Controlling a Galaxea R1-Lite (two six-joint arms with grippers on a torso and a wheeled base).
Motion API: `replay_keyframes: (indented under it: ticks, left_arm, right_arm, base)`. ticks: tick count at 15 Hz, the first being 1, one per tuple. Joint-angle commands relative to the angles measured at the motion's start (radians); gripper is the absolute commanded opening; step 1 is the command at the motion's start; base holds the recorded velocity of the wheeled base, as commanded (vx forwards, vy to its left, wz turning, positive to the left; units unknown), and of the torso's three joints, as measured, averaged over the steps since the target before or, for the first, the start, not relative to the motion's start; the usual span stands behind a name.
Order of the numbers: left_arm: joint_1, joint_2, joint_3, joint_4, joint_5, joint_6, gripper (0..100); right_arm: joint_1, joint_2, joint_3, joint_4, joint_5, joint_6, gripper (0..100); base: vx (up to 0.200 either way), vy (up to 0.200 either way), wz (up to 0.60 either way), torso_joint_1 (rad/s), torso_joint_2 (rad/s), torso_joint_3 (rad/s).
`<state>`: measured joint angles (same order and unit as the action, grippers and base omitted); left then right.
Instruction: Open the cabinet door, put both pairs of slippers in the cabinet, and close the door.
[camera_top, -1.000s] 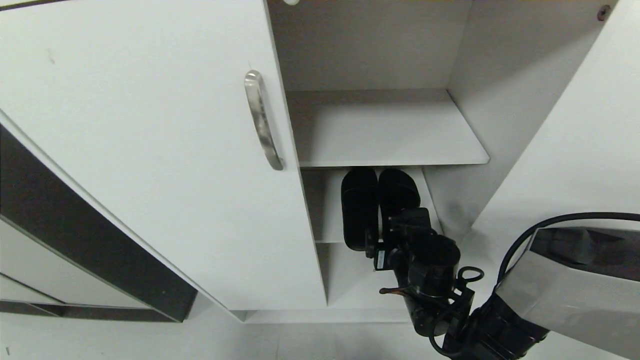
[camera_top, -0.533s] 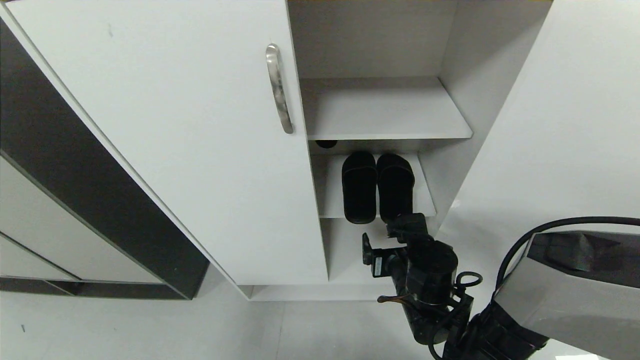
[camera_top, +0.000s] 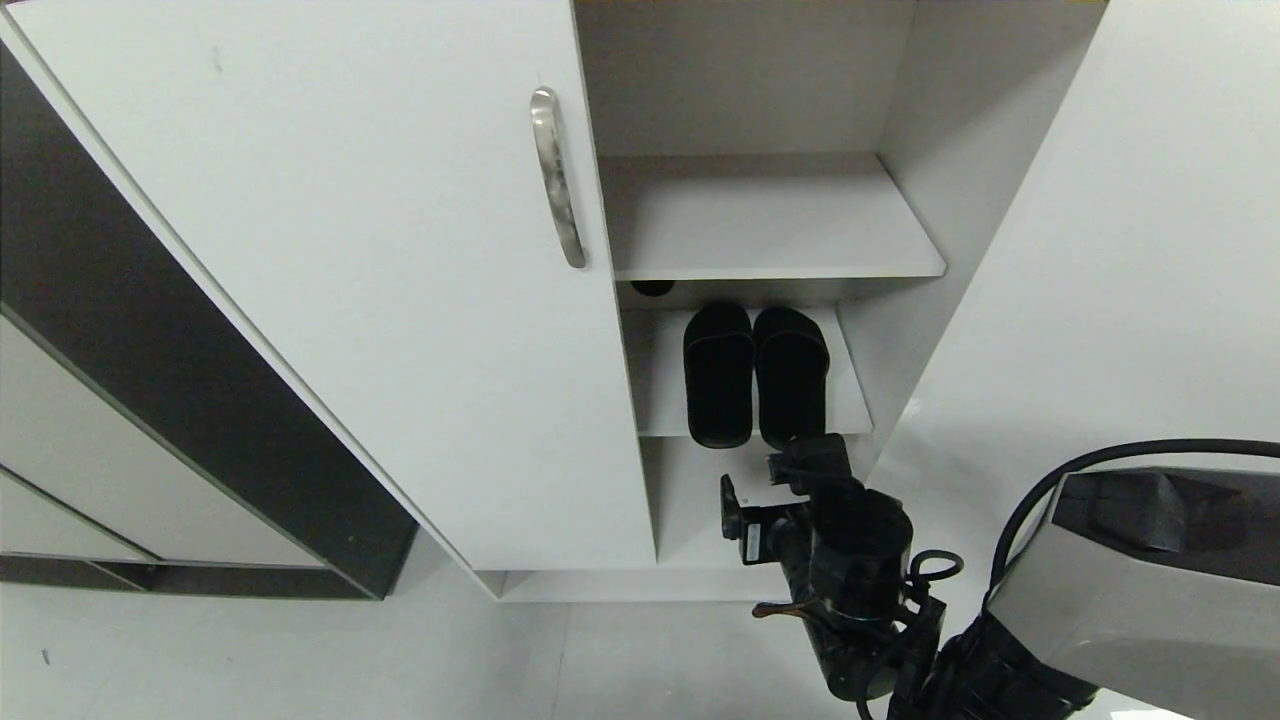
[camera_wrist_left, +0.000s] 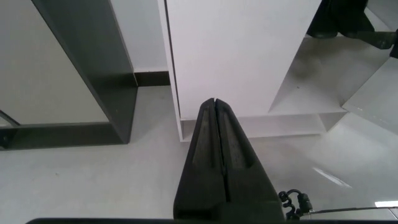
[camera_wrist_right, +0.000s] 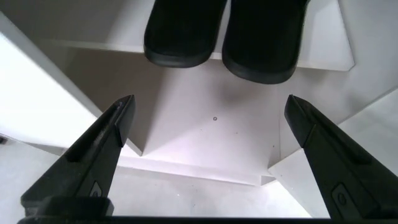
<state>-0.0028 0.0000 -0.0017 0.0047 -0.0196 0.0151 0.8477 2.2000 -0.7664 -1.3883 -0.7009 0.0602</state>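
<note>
**A:** First entry: our right gripper?

**B:** Right gripper (camera_top: 765, 478) (camera_wrist_right: 210, 112): black, with two flat, tapered fingers (camera_wrist_right: 106, 143) spread wide and nothing between them. We log it just outside the cabinet (camera_top: 930, 180), at the mouth of the bottom compartment (camera_wrist_right: 211, 149), just below the slippers' heels.

**A:** Second entry: our left gripper?

**B:** Left gripper (camera_wrist_left: 214, 106): black, with wedge-shaped fingers pressed flat together, carrying nothing. It hangs over the pale, slightly glossy floor (camera_wrist_left: 93, 174) (camera_top: 300, 650) in front of the shut door (camera_wrist_left: 242, 56) (camera_top: 350, 250), well apart from the slippers.

**A:** The footwear?

**B:** We count one pair of black slippers (camera_top: 718, 380) (camera_wrist_right: 186, 28): matte, round-toed slides with broad straps. They lie side by side and touching, toes pointing inward. They sit on the middle shelf (camera_top: 660, 390), with their heels reaching its front edge. There is also a small dark shape (camera_top: 652, 288) at the back of that shelf, tucked under the upper shelf (camera_top: 770, 220). We cannot tell what it is.

**A:** The container itself?

**B:** It is made of white, smooth, flat panels. The compartments are stacked: the upper shelf, the middle shelf with the slippers, and the bottom compartment. The right-hand door (camera_top: 1120, 250) is swung open beside our right arm. The shut door on the left carries a curved brushed-metal handle (camera_top: 556, 180), upright near its inner edge.

**A:** The surroundings?

**B:** A dark panel (camera_top: 150, 330) (camera_wrist_left: 93, 56) stands to the left of the cabinet. From the head view, our right gripper partly covers the bottom compartment's opening.
</note>
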Motion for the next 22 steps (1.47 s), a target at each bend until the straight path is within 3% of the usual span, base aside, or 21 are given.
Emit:
replay_keyframes:
  ticks: [1,15,22]
  left_arm:
    - [0.0,0.0,0.0,0.0,0.0,0.0,0]
    - [0.0,0.002,0.0,0.0,0.0,-0.004,0]
    - [0.0,0.0,0.0,0.0,0.0,-0.004,0]
  right_arm:
    - [0.005,0.003,-0.001,0.0,0.0,0.0,100]
    - [-0.004,0.004,0.038,0.0,0.014,-0.002,100]
    - [0.014,-0.144,0.248,0.002,0.319,0.009,100]
  base:
    - [0.0,0.0,0.0,0.0,0.0,0.0]
    - [0.0,0.0,0.0,0.003,0.0,0.146]
    - [0.0,0.0,0.0,0.0,0.0,0.078]
